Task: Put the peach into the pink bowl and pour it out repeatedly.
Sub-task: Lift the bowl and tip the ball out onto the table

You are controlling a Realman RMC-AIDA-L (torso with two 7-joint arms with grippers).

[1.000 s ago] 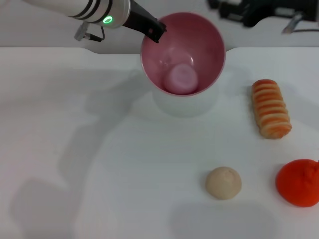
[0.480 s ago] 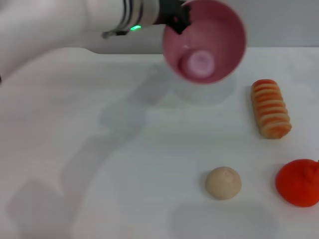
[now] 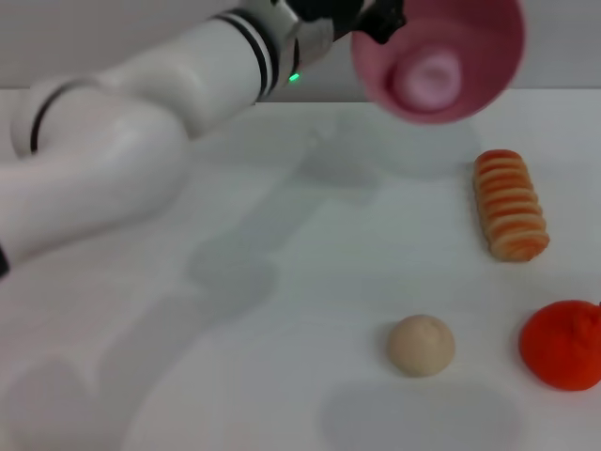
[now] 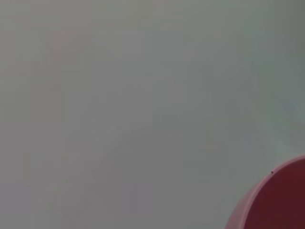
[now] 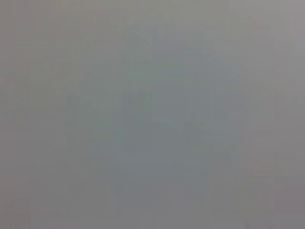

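Left tool (image 3: 376, 19): clamped on bowl (image 3: 451, 56) rim, held raised, tilted toward camera | peach (image 3: 430, 77): inside bowl, low side | right tool: unseen | advice: tip slowly over bare desk (image 3: 282, 310), clear of the other fruit.

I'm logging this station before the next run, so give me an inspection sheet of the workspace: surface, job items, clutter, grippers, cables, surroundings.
Surface: white table, arm shadows across it.
Job's things: pink bowl held up above the far side of the table, tilted with its opening toward the head camera; peach inside it, against the bottom.
Clutter: beige ball, striped orange-and-cream bread-like piece, orange-red lumpy fruit at the right edge, all resting on the table.
Grippers: left gripper holds the bowl's rim; right gripper not seen.
Cables: nothing seen.
Surroundings: plain grey wall behind the table.
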